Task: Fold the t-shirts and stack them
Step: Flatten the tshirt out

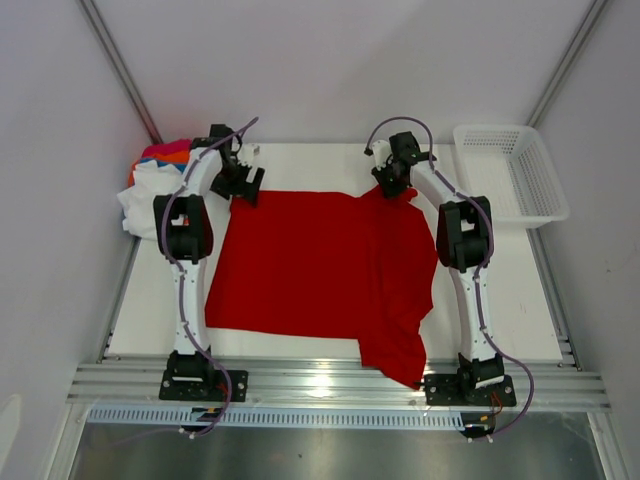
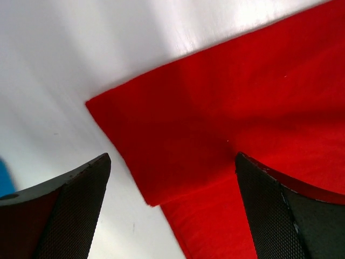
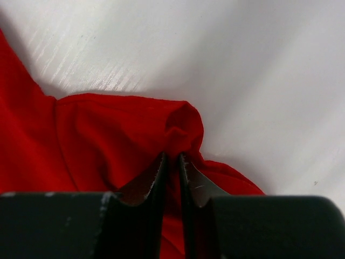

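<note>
Red cloth shows in both wrist views. Where do things stand? (Operator)

Your red t-shirt (image 1: 310,260) is spread on the table (image 1: 500,290), just left of the white mesh basket (image 1: 510,175). The other t-shirts (image 1: 150,190) sit heaped at the far corner opposite the basket, well apart from it. (Spotter)

And my end effectors? (Operator)

Your right end effector (image 3: 172,157) is pinched tight on a bunched fold at the shirt's far corner nearest the basket. Your left end effector (image 2: 171,160) gapes wide over the far corner farthest from the basket, gripping nothing. That corner looks doubled over. (Spotter)

How do I take this step well? (Operator)

I'd judge you are gathering the far edge for a fold. Lower the left one until one jaw slides under the corner, then close on both layers, not only the top one. Match the right one's height before you lift, and move the two together so the edge runs taut and level. Mind the near corner on the basket side: it droops over the table's front edge and could drag the fold askew. (Spotter)
</note>
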Controlling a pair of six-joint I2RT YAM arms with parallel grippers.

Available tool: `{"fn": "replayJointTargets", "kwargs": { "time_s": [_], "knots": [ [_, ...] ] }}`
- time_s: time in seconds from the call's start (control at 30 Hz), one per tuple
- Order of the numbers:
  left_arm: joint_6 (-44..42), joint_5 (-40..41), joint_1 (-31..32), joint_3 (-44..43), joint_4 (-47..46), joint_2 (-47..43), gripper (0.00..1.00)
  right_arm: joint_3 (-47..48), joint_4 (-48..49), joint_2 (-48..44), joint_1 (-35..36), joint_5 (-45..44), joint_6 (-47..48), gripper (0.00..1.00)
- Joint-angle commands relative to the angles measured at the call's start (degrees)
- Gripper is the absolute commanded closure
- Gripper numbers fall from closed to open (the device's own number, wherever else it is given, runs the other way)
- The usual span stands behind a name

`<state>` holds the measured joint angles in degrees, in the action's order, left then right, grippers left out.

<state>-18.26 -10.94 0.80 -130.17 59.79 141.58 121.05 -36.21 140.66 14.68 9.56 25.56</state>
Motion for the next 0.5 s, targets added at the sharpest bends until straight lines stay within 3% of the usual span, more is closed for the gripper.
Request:
{"fn": "replayJointTargets", "kwargs": {
  "time_s": [0.0,0.27,0.47],
  "knots": [
    [3.5,-1.9,-0.6,5.5,-5.1,-5.2,0.01,-1.3,-1.1,-3.5,0.5,1.3,-1.2,0.81],
    [10.9,-7.4,-3.8,17.9,-17.1,-11.9,0.01,-3.4,0.8,-4.1,0.4,2.4,-2.4,0.80],
    [11.1,-5.7,-3.1,20.3,-19.7,-13.5,0.01,-5.5,1.9,-5.0,0.4,2.9,-2.5,0.80]
  ]
}}
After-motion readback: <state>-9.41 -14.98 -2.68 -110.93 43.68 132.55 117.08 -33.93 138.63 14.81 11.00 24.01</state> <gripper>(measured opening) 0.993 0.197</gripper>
